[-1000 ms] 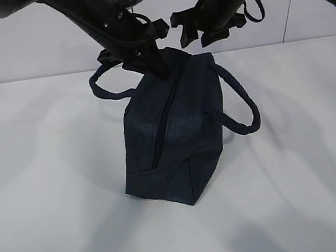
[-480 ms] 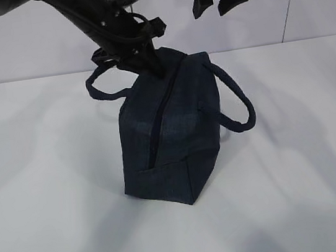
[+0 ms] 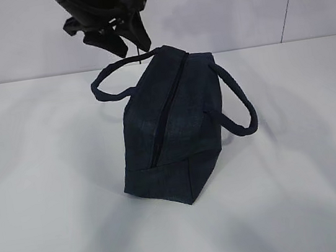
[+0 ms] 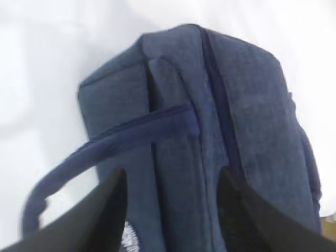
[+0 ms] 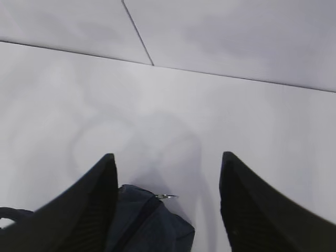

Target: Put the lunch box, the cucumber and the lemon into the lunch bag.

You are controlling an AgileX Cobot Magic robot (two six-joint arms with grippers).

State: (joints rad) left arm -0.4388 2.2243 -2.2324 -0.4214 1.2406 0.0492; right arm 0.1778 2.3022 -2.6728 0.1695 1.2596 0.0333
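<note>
The dark navy lunch bag (image 3: 175,131) stands on the white table with its top zipper (image 3: 167,117) shut and a handle drooping on each side. My left gripper (image 3: 130,43) hangs open and empty just above the bag's far end. In the left wrist view the bag (image 4: 210,105) fills the frame below that gripper (image 4: 170,178). My right gripper (image 5: 168,155) is open and empty, high above the bag's end (image 5: 147,226), where the metal ring pull (image 5: 167,196) shows. It is out of the exterior view. The lunch box, cucumber and lemon are not in view.
The white table (image 3: 55,211) stretches around the bag on all sides. A white panelled wall (image 3: 232,4) stands close behind it. The bag's right handle (image 3: 242,115) loops out sideways and the left handle (image 3: 103,91) droops towards the wall.
My left gripper has lifted off the bag's far end. My right gripper has risen up and out of the exterior view. The bag has settled slightly.
</note>
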